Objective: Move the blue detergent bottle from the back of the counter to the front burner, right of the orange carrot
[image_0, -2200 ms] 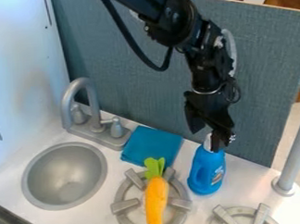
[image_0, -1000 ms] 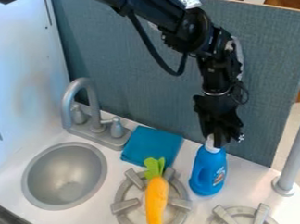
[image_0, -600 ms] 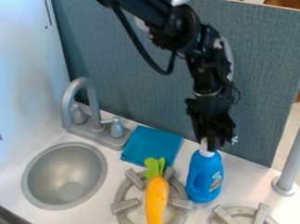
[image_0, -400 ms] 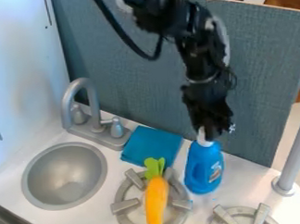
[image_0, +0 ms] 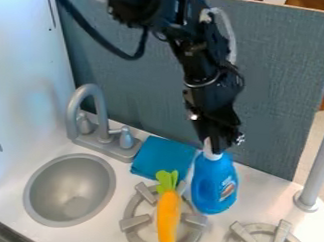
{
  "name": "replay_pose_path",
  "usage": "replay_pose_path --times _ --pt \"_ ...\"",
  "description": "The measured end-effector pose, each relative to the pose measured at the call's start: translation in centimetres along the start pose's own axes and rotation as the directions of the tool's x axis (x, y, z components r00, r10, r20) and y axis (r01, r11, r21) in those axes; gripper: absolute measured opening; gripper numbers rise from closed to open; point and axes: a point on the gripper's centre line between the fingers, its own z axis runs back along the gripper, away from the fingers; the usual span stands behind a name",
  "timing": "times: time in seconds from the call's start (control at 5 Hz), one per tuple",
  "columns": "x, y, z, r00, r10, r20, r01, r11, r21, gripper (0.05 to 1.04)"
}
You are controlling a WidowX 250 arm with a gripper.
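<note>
Black claw is gripping the blue bottle by its white cap, near one toy carrot; grasp seemingly completed, release outstanding.

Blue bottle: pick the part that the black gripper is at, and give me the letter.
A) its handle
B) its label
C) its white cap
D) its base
C: the black gripper comes down onto the white cap, at the top of the blue bottle.

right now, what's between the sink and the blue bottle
In the camera view, a toy carrot on a burner, with the blue-green cloth farther back.
</note>
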Motion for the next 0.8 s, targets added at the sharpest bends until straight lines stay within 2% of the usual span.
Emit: replay_pose_path --times 0.2,0.4,0.6,0.8 --pt "-2.1 -1.0 0.0 0.999 0.001 -0.047 0.003 0.997 0.077 0.41" --pt "-3.6 -2.2 0.7 1.0 0.001 -0.027 0.003 0.992 0.124 0.41" --pt "-5.0 -3.4 0.1 0.999 0.048 -0.002 -0.047 0.99 0.135 0.41" --pt "-5.3 -4.4 -0.5 0.987 0.16 0.034 -0.163 0.977 0.135 0.41"
